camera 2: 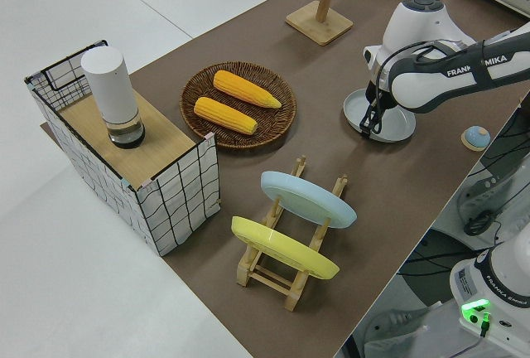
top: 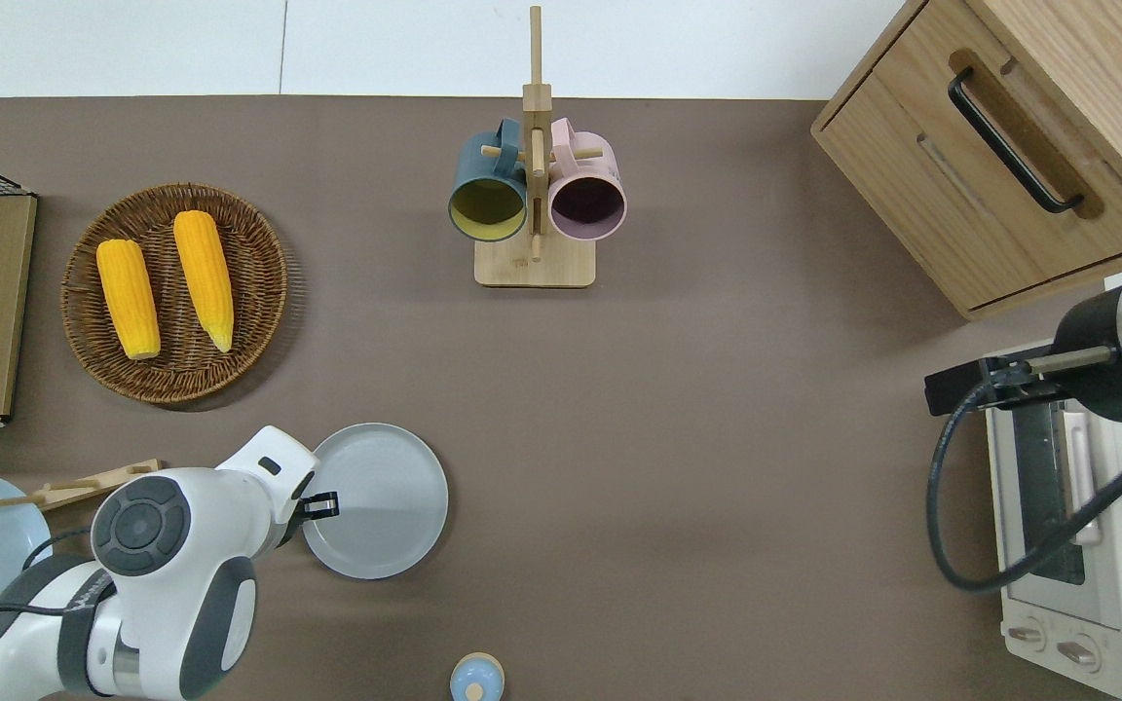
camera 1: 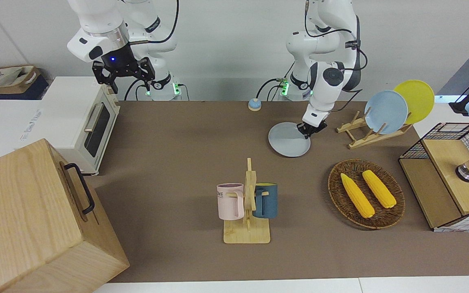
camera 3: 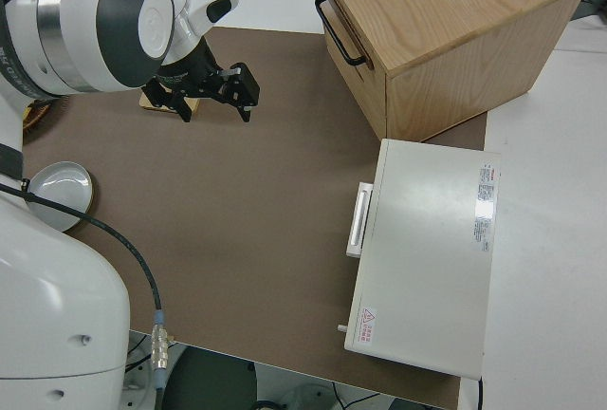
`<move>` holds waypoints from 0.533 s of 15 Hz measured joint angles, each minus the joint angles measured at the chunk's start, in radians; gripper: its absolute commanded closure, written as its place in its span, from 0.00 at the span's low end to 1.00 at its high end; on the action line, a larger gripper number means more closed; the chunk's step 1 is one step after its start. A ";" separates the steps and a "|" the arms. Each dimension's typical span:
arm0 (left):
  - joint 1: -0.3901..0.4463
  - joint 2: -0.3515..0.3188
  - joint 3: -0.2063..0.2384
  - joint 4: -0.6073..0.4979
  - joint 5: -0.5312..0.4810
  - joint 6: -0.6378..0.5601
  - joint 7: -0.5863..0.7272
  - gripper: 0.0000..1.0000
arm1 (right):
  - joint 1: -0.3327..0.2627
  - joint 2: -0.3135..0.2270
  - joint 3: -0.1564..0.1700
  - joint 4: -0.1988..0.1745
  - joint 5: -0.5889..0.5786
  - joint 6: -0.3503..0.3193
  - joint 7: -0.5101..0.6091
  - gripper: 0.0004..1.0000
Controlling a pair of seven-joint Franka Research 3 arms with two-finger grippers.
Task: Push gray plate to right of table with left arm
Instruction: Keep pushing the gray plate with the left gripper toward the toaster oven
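Gripping the rim of the round pale gray-blue plate, the left arm's black two-finger gripper (its jaws are together) has it near the robots' edge of the brown bench; most of the slide toward the right arm's end seems left; the right arm is parked.

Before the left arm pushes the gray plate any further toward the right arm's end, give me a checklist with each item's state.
1. Left gripper at the gray plate's rim, on the left arm's side: ok.
2. Plate flat on the table: ok.
3. Bare tabletop between plate and toaster oven: ok.
4. Mug rack and small blue bell off the push line: ok.
5. Fingers open or shut: shut.
6. Right arm parked: ok.
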 measured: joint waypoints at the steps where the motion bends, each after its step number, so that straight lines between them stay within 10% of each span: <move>1: 0.000 0.001 -0.023 0.002 -0.020 0.001 -0.020 1.00 | 0.000 0.000 0.000 0.000 0.000 0.000 0.000 0.02; 8: -0.002 0.036 -0.188 0.042 -0.050 0.005 -0.238 1.00 | 0.000 0.000 0.000 0.000 0.000 0.000 0.000 0.02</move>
